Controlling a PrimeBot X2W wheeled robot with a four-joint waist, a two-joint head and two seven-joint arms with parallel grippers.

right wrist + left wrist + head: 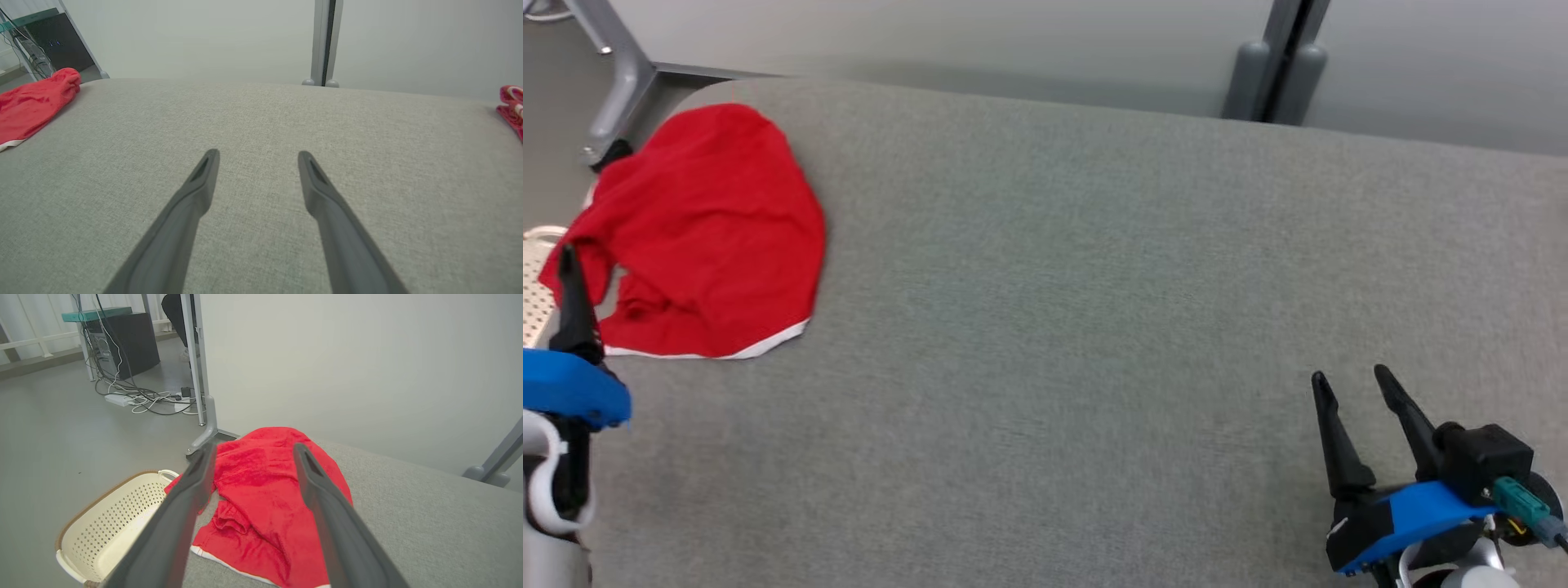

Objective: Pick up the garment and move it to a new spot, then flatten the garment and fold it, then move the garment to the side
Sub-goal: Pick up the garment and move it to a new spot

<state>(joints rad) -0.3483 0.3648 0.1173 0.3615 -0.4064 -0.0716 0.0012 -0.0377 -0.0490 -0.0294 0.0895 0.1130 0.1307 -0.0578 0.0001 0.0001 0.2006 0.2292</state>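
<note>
The red garment lay crumpled at the far left corner of the grey surface, beside a white perforated basket down on the floor. The left gripper hung close by its near edge, jaws spread wide and empty. The right gripper hovered well apart at the near right, jaws likewise spread.

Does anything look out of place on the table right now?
The red garment lies crumpled at the table's far left corner, one edge seeming to spill over the side toward the white basket.
</note>
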